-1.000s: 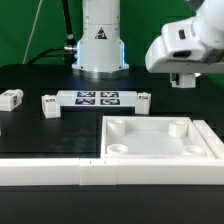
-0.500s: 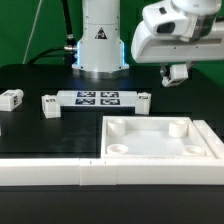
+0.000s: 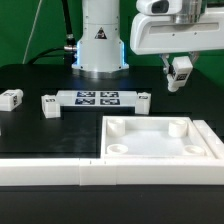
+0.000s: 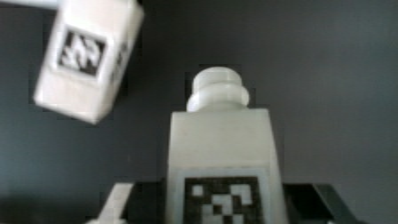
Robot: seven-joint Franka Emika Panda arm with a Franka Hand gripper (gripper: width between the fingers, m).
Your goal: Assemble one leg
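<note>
In the exterior view, the tool (image 3: 179,78) is hanging in the air over the back of the black bench (image 3: 40,130), toward the exterior view's right. It is gripping the leg (image 3: 181,68), its fingers closed in to the block's width. The leg is hanging clear of the bench, above and behind the large white panel (image 3: 160,150), and is not touching it. The marker board (image 3: 97,99) is lying flat near the robot's base. A small white block (image 3: 143,99) is sitting just beside its end on the exterior view's right, while another block (image 3: 48,104) and a third block (image 3: 12,98) are lying off its other end.

In the wrist view, the leg (image 4: 217,140) is filling the middle, its rounded peg pointing away from the camera and a square tag showing near the tool (image 4: 217,198). Dark fingers (image 4: 121,200) are pressing on both its sides. A loose tagged block (image 4: 89,60) is lying askew on the bench (image 4: 320,60) beyond, apart from the held leg.
</note>
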